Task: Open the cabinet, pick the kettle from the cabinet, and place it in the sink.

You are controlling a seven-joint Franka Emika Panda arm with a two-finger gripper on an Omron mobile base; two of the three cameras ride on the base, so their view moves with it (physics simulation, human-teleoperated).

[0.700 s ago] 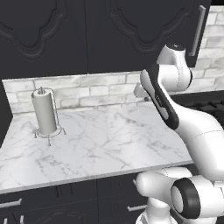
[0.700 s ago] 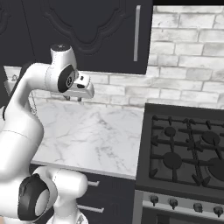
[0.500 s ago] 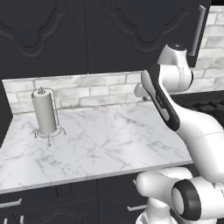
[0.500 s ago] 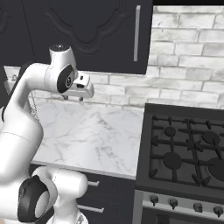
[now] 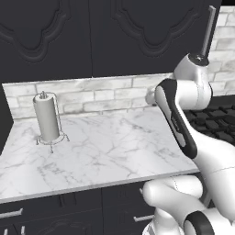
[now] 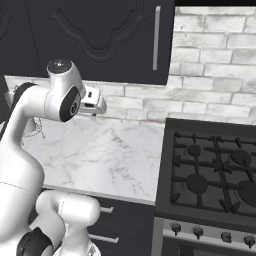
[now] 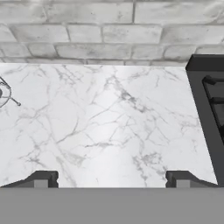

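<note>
My two-finger gripper [image 7: 111, 178] hangs over the white marble counter [image 5: 114, 147] with its dark fingertips [image 7: 41, 179] spread wide and nothing between them — it holds no object and touches none. I judge I am at the very first step: the cabinet has yet to be opened.

Just past my hand, the counter runs to the pale brick backsplash [image 7: 109, 35]. One grey paper-towel roll on a thin wire stand [image 5: 47, 118] stands on the counter well to my left, and one black gas stove with cast grates [image 6: 210, 170] sits hard against the counter's right edge.

Above and beyond it all is the tall black upper wall cabinet [image 6: 105, 35] with its curved raised panels. Its door is closed, and one long vertical silver bar handle [image 6: 156, 37] runs down its right edge, near the brick. The kettle should be behind that door, so I cannot tell exactly where it sits.

The next move, as I see it, calls for lifting my hand up and to the right, turning my open jaws to straddle that bar, closing on it, then pulling the door outward in an arc — not straight back.
</note>
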